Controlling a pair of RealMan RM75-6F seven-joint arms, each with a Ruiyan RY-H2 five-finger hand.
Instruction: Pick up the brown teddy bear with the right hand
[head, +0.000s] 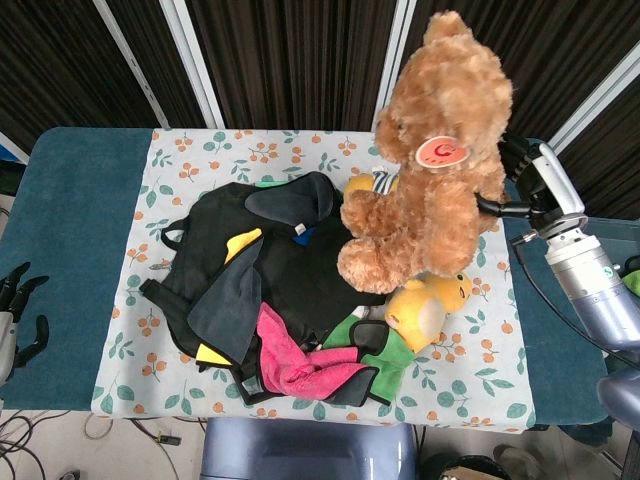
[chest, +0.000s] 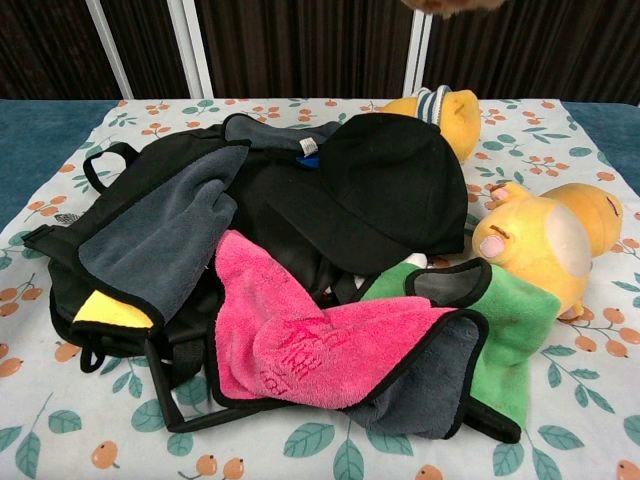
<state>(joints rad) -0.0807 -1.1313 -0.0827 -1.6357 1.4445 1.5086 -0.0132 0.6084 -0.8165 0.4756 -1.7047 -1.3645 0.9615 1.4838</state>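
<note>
The brown teddy bear (head: 430, 170) hangs upright in the air over the table's right side, with an orange tag on its chest. My right hand (head: 528, 187) grips it from behind at its right side; the bear hides most of the fingers. In the chest view only a sliver of the bear's foot (chest: 445, 5) shows at the top edge. My left hand (head: 18, 315) hangs off the table's left edge, fingers apart and holding nothing.
A pile of black garments (head: 280, 265) with a pink towel (chest: 300, 330), a green towel (chest: 500, 320) and grey cloths covers the floral cloth (head: 180, 160). A yellow plush (chest: 545, 240) lies at the right, another yellow toy (chest: 445, 110) behind the black cap (chest: 390, 190).
</note>
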